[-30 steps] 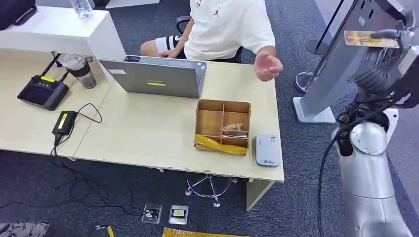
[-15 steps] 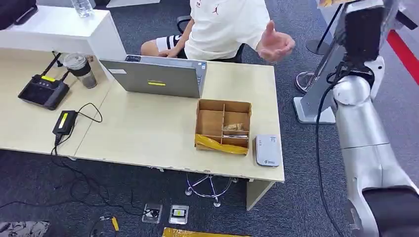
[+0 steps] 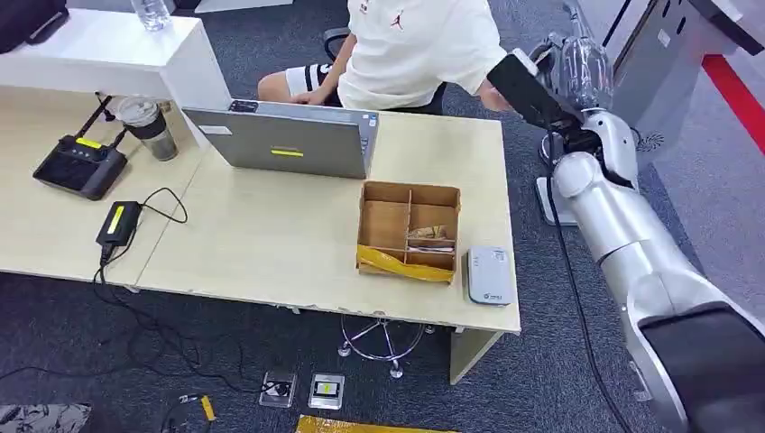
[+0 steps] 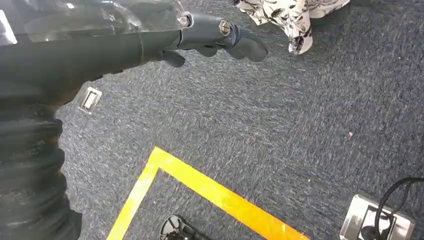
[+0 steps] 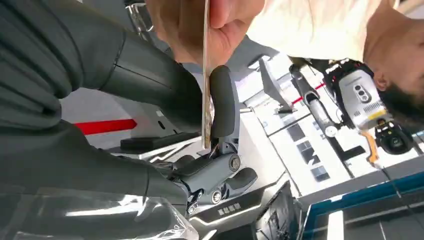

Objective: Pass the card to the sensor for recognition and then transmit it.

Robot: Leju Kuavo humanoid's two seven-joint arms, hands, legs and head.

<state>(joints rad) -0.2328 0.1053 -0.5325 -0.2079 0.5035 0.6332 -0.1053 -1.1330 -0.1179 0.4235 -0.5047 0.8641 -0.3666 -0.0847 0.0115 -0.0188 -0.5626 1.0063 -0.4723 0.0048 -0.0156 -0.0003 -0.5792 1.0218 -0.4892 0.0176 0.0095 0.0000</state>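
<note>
Handover underway, by my read. Right robot hand (image 5: pixel 200 125) pinches the card (image 5: pixel 206 75) between thumb and fingers; card edge-on in the right wrist view, long axis running out of the pinch into the person's hand (image 5: pixel 200 25), which grips its far end. In the head view the right robot hand (image 3: pixel 532 86) sits at 1 o'clock, beyond the table (image 3: pixel 271 244) corner. Left robot hand (image 4: pixel 200 37) hangs over the floor, fingers loosely apart, holding nothing.

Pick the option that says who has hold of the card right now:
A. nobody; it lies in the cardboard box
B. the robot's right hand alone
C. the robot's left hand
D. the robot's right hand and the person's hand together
D: in the right wrist view the card stands edge-on between the right hand's thumb and dark fingers, while the person's hand pinches its other end.
</note>
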